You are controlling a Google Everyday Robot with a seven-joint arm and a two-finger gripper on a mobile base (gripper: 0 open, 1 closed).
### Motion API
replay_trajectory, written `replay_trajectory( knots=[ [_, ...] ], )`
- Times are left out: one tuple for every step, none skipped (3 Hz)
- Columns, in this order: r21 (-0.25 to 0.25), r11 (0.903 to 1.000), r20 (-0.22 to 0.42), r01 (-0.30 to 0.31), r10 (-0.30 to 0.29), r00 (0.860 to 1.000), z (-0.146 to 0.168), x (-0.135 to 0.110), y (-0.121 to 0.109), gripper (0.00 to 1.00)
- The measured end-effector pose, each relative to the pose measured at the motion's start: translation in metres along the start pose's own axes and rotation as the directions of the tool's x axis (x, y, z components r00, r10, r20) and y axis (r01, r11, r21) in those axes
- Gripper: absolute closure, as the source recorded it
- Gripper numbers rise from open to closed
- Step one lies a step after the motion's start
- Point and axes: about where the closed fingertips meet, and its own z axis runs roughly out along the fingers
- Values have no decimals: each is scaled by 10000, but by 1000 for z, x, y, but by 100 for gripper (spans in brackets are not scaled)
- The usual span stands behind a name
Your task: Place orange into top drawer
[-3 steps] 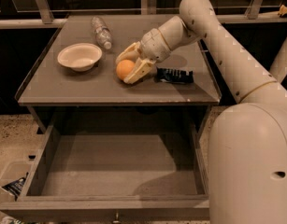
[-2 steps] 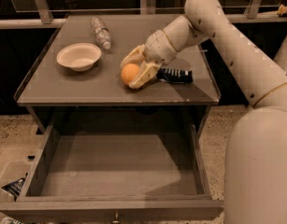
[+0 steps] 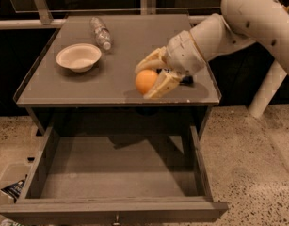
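Camera view looks down on a grey table (image 3: pixel 64 91) with its top drawer (image 3: pixel 111 210) pulled fully out below the front edge, a small knob on its front panel. The white robot arm (image 3: pixel 247 13) reaches in from beyond the right edge, ending in the claw (image 3: pixel 145 83) near the front edge, right of middle. The claw is clenched around the orange (image 3: pixel 146 80), one cream finger above it and one below. The fruit sits over the table, not in the drawer. A shallow white bowl (image 3: pixel 79 57) stands toward the left edge. A clear plastic bottle (image 3: pixel 100 32) lies near the back edge. A small dark object (image 3: pixel 187 80) lies just behind the claw.
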Motion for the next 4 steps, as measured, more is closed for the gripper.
replay_trajectory(
  knots=[
    [-93, 9978, -269, -657, 654, 9975, -5, 25, 36, 100],
    [-93, 9978, -269, -657, 654, 9975, -5, 25, 36, 100],
    [-379, 9962, -227, -780, 771, 9968, 9, 23, 61, 100],
    [-871, 9838, 187, -1567, 1588, 9871, 39, 32, 117, 100]
  ],
)
